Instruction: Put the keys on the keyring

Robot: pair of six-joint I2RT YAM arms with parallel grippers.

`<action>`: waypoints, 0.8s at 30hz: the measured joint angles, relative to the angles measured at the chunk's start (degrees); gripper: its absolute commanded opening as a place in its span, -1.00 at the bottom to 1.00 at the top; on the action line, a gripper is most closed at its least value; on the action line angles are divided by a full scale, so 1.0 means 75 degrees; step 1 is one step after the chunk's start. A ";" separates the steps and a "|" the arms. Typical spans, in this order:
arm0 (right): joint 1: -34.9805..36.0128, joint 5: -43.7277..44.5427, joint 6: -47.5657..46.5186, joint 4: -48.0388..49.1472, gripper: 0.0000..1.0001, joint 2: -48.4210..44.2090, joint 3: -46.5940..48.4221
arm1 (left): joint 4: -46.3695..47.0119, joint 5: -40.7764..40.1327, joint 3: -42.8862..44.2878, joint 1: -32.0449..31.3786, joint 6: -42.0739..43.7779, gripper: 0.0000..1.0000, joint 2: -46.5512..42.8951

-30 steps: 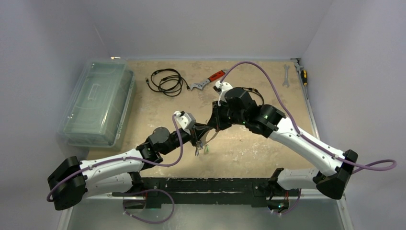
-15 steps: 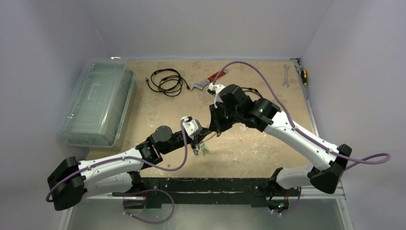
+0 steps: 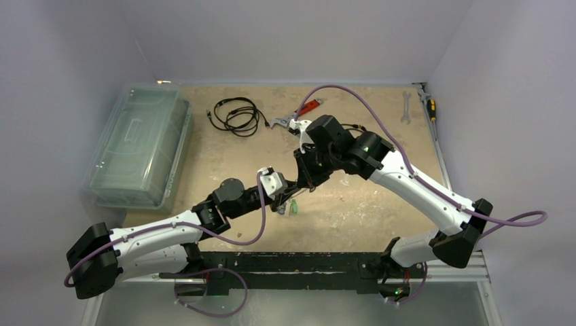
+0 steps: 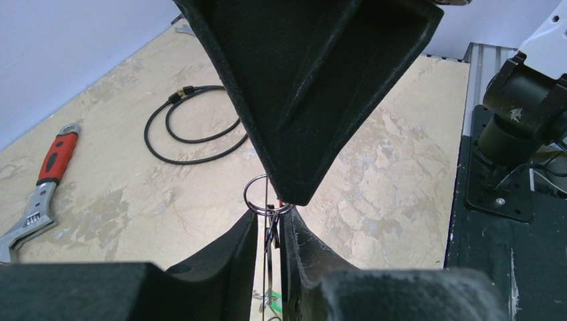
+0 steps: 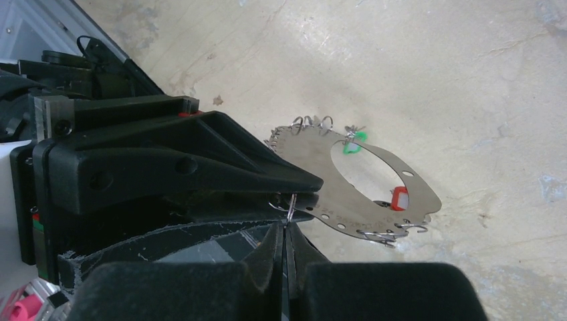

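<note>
Stage: judged late. Tagged pieces already hang on the large flat grey metal hoop point(image 5: 314, 155), and one thin wire loop point(image 5: 289, 206) at its rim is being worked.
Hoop position: in the air above the tan surface point(image 3: 360, 204), between the two tools at centre.
Left tool point(image 4: 268, 221): fingers a little apart with the hoop's edge in the gap. Whether they pinch it cannot be told.
Right tool point(image 5: 284, 235): fingers together on the thin wire loop.
Left to do: seating this loop, by judgement. Whether any key lies off the hoop cannot be told.
Count, hoop: one.
Count, tags: one green tag point(image 5: 353, 144), one red tag point(image 5: 399, 198).
Count, rim loops: several, too small to total.
Count, other: one red-handled adjustable wrench point(image 3: 297, 114), two black coiled cables point(image 3: 234, 117), one clear plastic box point(image 3: 136, 146).
</note>
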 measured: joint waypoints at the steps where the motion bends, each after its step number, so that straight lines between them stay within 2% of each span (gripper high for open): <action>1: 0.0000 -0.0035 -0.0032 -0.0050 -1.00 0.0015 0.0032 | -0.0003 0.0017 0.0000 -0.0009 0.0006 -0.62 -0.0012; 7: -0.0006 -0.0143 -0.0061 -0.0283 -1.00 0.0047 0.0140 | -0.0029 0.0032 0.0000 -0.0108 0.0184 -0.52 -0.0044; 14: -0.0003 -0.0341 -0.0052 -0.0504 -1.00 0.0047 0.0140 | -0.0090 -0.0268 -0.0085 -0.0396 0.0772 -0.11 -0.0169; 19: 0.0003 -0.0460 -0.0032 -0.0644 -1.00 0.0047 0.0140 | -0.0079 -0.0490 -0.0332 -0.0580 0.1297 -0.12 -0.0460; 24: 0.0003 -0.0484 -0.0026 -0.0711 -1.00 0.0044 0.0140 | -0.0111 -0.0723 -0.0347 -0.0758 0.1760 -0.28 -0.0484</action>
